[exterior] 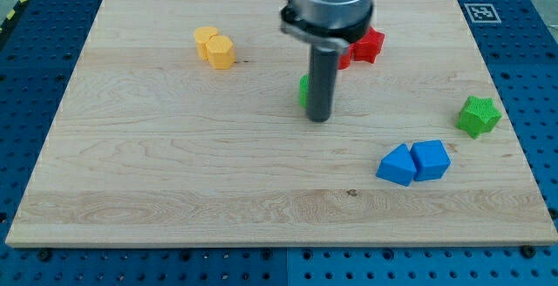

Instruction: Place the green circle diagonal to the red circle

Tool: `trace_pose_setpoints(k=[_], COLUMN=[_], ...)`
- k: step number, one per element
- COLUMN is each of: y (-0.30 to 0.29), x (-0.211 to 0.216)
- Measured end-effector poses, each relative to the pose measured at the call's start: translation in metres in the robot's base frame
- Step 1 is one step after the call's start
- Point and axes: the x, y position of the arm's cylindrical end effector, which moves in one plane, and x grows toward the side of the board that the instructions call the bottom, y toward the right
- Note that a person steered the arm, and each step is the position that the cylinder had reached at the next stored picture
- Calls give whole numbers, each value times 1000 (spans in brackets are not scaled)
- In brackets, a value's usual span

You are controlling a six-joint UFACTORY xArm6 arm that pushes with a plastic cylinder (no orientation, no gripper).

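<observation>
Surface (131,173): you have a pale wooden board on a blue pegboard; its edges all show in the view except part of the top edge, hidden behind the arm.
Yellow blocks (214,47): two of them touching, at about ten o'clock from the board's centre, near the top edge and well clear of the left edge.
Open room, left: you see bare wood from the yellow pair down to the bottom edge and out to the left edge.
Green circle (302,91): only a thin sliver shows, pressed against the view's left side of the rod, close to the board's centre; its shape cannot be made out.
My tip (319,119): it sits on the surface just at the green circle's four o'clock, touching or nearly so.
Pincer: you have none here; the arm ends in a plain dark rod, so no spread or pinch can be told.
Red blocks (369,44): at one o'clock from the tip, near the top edge, partly hidden by the arm; one looks star-like, the other's shape cannot be told.
Blue blocks (414,162): two touching, at four o'clock from the tip, clear of the bottom edge.
Green star (478,116): at three o'clock, close to the right edge.
</observation>
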Motion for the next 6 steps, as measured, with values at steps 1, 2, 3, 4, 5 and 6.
trace_pose_setpoints(k=[1, 2, 3, 4, 5, 6], y=[38, -4, -82, -62, 0, -4], x=[-3, 1, -9, -54, -40, -24])
